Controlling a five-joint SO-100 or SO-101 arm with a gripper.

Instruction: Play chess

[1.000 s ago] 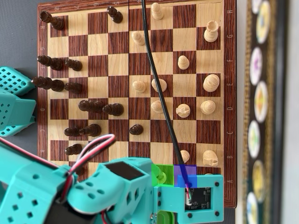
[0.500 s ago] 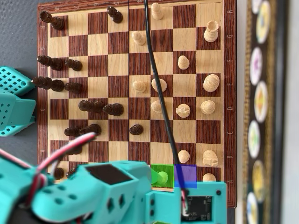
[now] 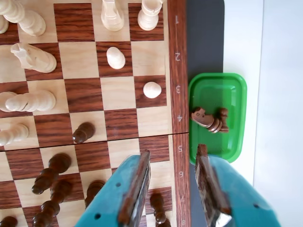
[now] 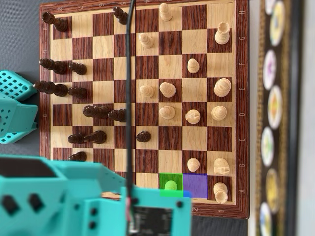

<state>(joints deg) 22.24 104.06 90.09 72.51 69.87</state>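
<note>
Teal fingers of the tool [image 3: 173,182] stand wide apart and hold nothing in the wrist view, straddling the numbered right rim of the chessboard [image 3: 179,71]. Just beside that rim, a green tray [image 3: 218,87] holds two dark captured pieces [image 3: 209,119]. In the overhead view, a light pawn [image 4: 170,185] stands on a green-tinted square, next to a blue-tinted square [image 4: 195,185].
</note>
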